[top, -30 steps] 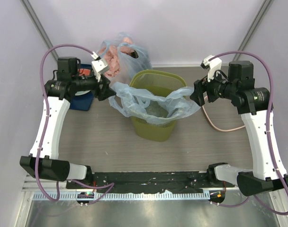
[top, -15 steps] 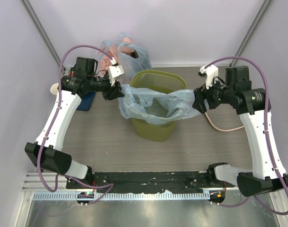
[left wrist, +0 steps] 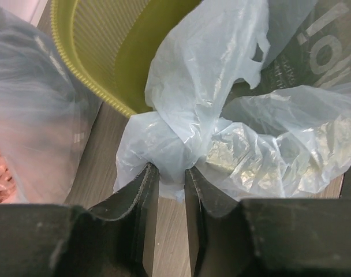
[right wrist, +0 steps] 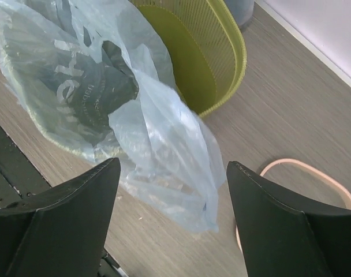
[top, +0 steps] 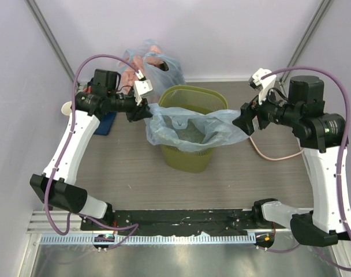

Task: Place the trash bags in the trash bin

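Trash bag [top: 184, 122] draped across trash bin [top: 190, 158] mouth, table centre. Left gripper [left wrist: 167, 179] pinching its bunched left corner. Right gripper [right wrist: 174, 167] fingers spread wide, bag's right end loose between. Knotted pink-filled bag [top: 146, 60] crowds bin's far-left side; pink cable [right wrist: 297, 161] toward right edge.

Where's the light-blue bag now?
Top view, centre: bag drapes over the bin, left corner pinched by the left gripper, right end beside the right gripper.
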Controlling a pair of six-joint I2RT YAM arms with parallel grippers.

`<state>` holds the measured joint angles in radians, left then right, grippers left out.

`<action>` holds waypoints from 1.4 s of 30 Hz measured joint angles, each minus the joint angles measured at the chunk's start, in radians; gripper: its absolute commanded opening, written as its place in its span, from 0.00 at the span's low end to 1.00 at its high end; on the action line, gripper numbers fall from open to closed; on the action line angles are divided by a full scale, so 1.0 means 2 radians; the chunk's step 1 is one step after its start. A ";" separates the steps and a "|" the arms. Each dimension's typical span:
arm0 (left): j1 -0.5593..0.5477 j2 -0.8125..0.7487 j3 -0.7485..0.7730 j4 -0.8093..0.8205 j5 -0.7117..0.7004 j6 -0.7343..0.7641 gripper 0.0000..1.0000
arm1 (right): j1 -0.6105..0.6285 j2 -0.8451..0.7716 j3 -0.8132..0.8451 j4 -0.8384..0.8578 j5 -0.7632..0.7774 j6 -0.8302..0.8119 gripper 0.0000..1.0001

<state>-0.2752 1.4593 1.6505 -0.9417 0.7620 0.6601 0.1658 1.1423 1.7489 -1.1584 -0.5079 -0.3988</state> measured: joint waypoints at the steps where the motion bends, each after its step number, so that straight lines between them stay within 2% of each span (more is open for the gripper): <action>1: -0.003 0.000 0.002 -0.002 0.000 -0.001 0.25 | 0.006 0.010 0.006 0.001 0.000 -0.002 0.79; 8: -0.042 -0.008 0.002 -0.019 -0.003 -0.027 0.20 | 0.065 0.078 0.029 0.016 0.004 -0.040 0.75; 13: -0.060 -0.025 0.002 -0.027 -0.005 -0.051 0.19 | 0.102 0.087 0.022 0.022 0.018 -0.080 0.73; 18: -0.066 -0.036 0.002 -0.036 -0.008 -0.066 0.26 | 0.108 0.088 0.021 0.030 0.031 -0.125 0.66; 25: -0.068 -0.040 0.002 -0.036 -0.023 -0.080 0.34 | 0.120 0.095 0.010 0.029 0.037 -0.176 0.68; 30: -0.068 -0.040 0.002 -0.036 -0.035 -0.078 0.35 | 0.124 0.098 -0.007 0.028 0.047 -0.200 0.62; 34: -0.068 -0.040 0.006 -0.037 -0.045 -0.073 0.36 | 0.125 0.098 -0.031 0.046 0.076 -0.206 0.45; 35: -0.068 -0.040 0.009 -0.037 -0.047 -0.072 0.37 | 0.125 0.098 -0.035 0.050 0.083 -0.206 0.29; 37: -0.067 -0.040 0.018 -0.037 -0.050 -0.066 0.38 | 0.125 0.098 -0.040 0.058 0.097 -0.207 0.16; 38: -0.066 -0.040 0.024 -0.037 -0.052 -0.064 0.39 | 0.125 0.098 -0.041 0.060 0.101 -0.207 0.04; 39: -0.065 -0.040 0.030 -0.037 -0.053 -0.063 0.39 | 0.125 0.098 -0.041 0.063 0.107 -0.204 0.01; 42: -0.065 -0.040 0.044 -0.036 -0.054 -0.059 0.38 | 0.126 0.098 -0.041 0.076 0.122 -0.195 0.01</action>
<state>-0.4049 1.3792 1.7393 -1.0138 0.6540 0.5430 0.4168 1.3376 1.6661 -1.0069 -0.2634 -0.7895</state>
